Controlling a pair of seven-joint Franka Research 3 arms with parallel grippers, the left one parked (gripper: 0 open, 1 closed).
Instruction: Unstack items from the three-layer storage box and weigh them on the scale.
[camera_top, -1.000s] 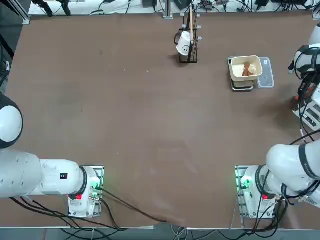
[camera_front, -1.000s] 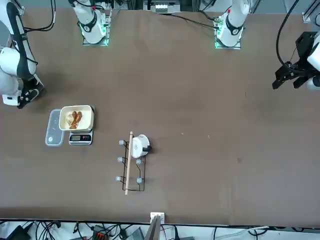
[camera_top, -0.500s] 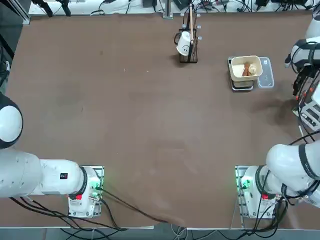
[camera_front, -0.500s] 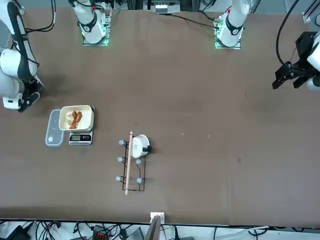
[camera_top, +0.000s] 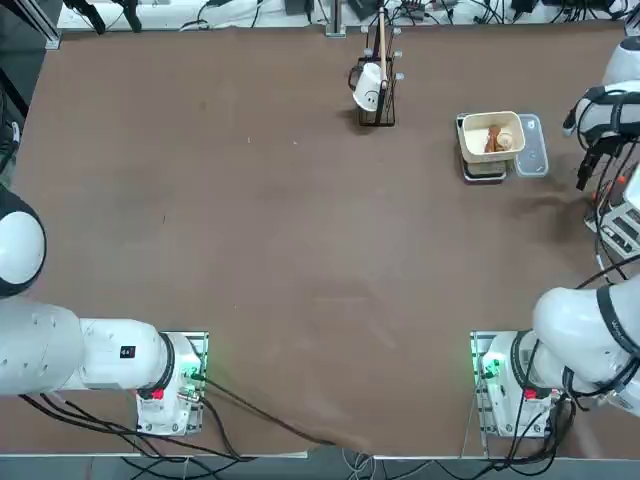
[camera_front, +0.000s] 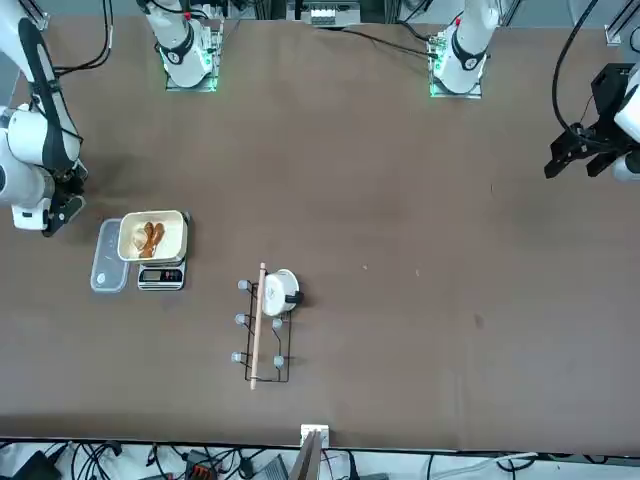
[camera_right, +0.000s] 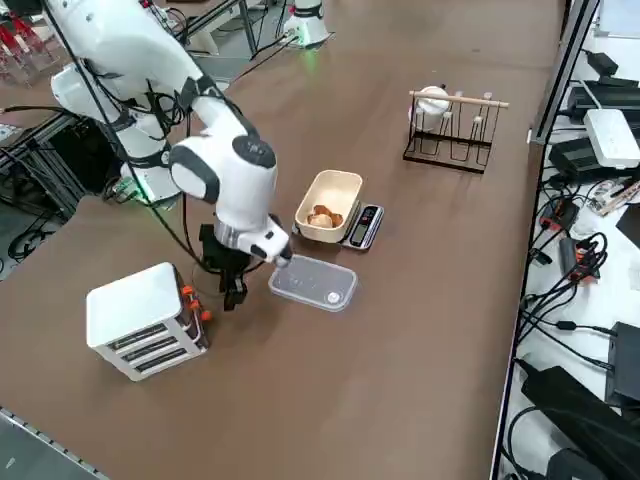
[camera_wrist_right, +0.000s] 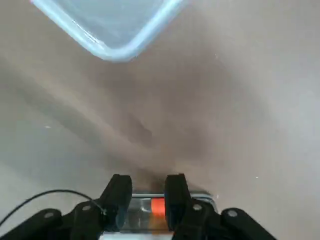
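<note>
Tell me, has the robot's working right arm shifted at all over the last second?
Yes. In the front view the right gripper has moved away from the robot's base, closer to the translucent grey rectangular plate beside the cream rounded-square bowl.

The right gripper (camera_right: 232, 290) has drifted — from the storage box (camera_right: 145, 320) toward the plate (camera_right: 312, 283).

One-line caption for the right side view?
Right tool hovers between white tiered plastic storage box and translucent rectangular plate; cream bowl holds brown lumps.
</note>
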